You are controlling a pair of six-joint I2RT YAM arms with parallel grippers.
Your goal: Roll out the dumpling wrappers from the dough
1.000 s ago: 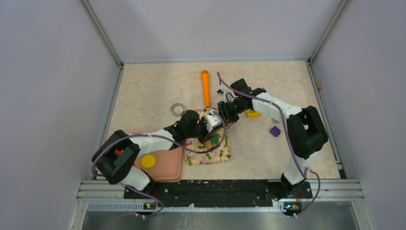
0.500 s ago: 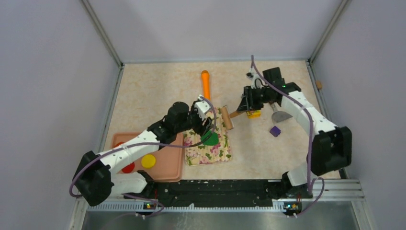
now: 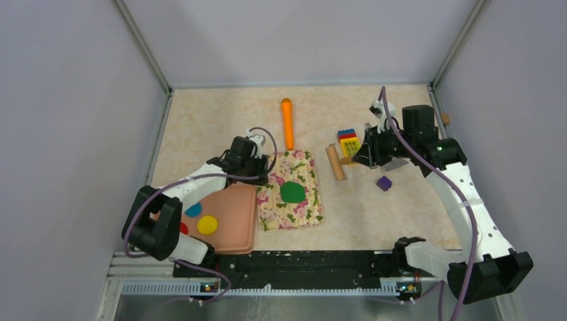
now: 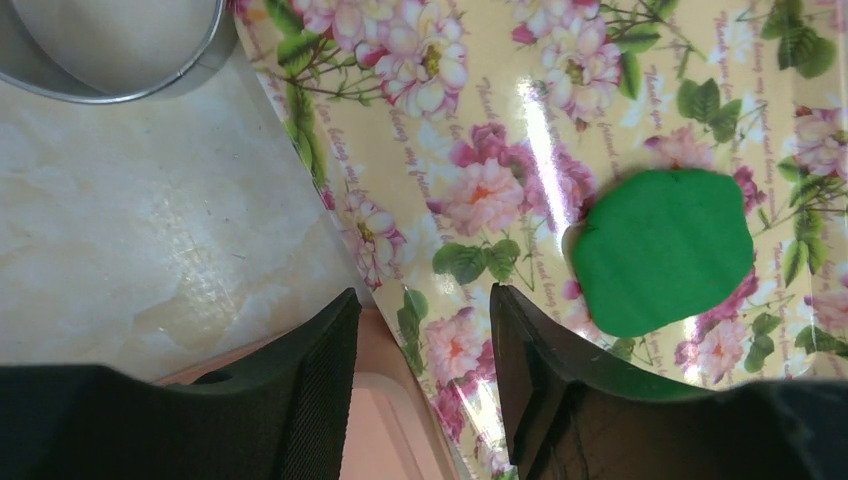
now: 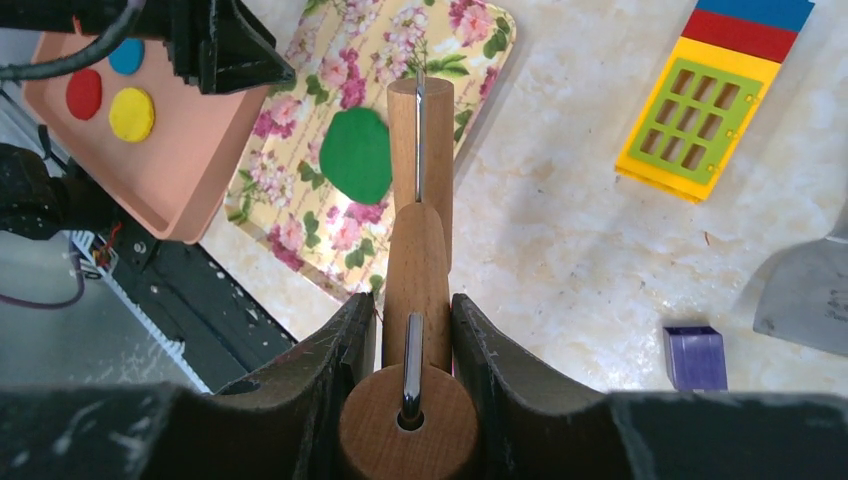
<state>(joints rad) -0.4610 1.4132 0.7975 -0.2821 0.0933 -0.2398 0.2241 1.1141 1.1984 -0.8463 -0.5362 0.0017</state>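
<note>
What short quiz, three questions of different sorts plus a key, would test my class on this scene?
1. How many discs lie in the tray?
2. What does the right gripper hold? A. rolling pin B. a disc C. nothing
3. True or false: the dough lies on the mat, untouched by the open left gripper.
Key: 1. four; 2. A; 3. true.
</note>
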